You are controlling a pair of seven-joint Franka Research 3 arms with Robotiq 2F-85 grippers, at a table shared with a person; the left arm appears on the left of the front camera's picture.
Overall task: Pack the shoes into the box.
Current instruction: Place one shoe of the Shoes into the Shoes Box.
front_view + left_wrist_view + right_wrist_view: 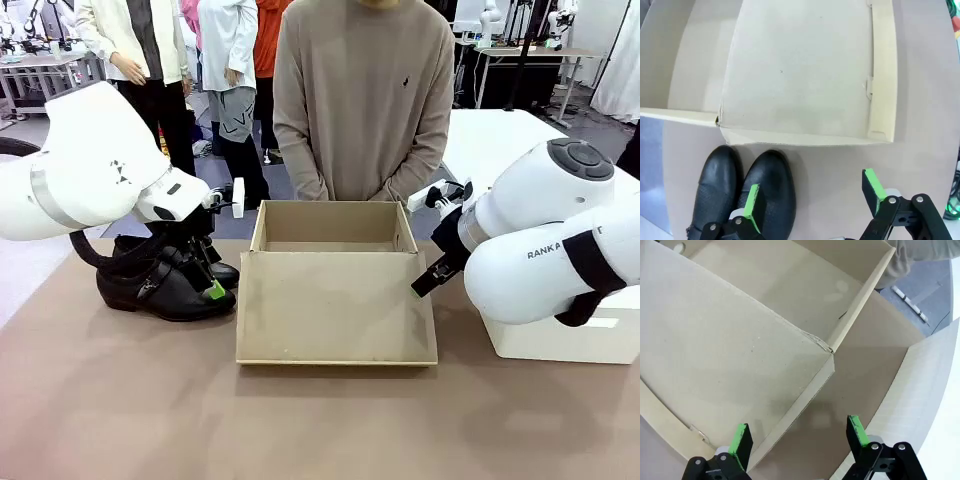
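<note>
The two glossy black shoes (165,283) stand side by side on the table, left of the box, with their toes (767,192) pointing at it. My left gripper (208,272) hangs open just over them. In its wrist view (812,197) one green pad sits above the nearer shoe's toe and the other over bare table. The brown cardboard box (333,226) stands open mid-table, with its flap lid (335,305) folded down toward me. My right gripper (425,283) is open at the box's right front corner, and its jaws (798,437) straddle the lid's side edge (810,395).
A big white block (560,340) sits on the table right of the box, close under my right arm. A person in a beige sweater (365,90) stands at the far edge behind the box, hands clasped low. Bare brown tabletop (320,420) lies in front of the lid.
</note>
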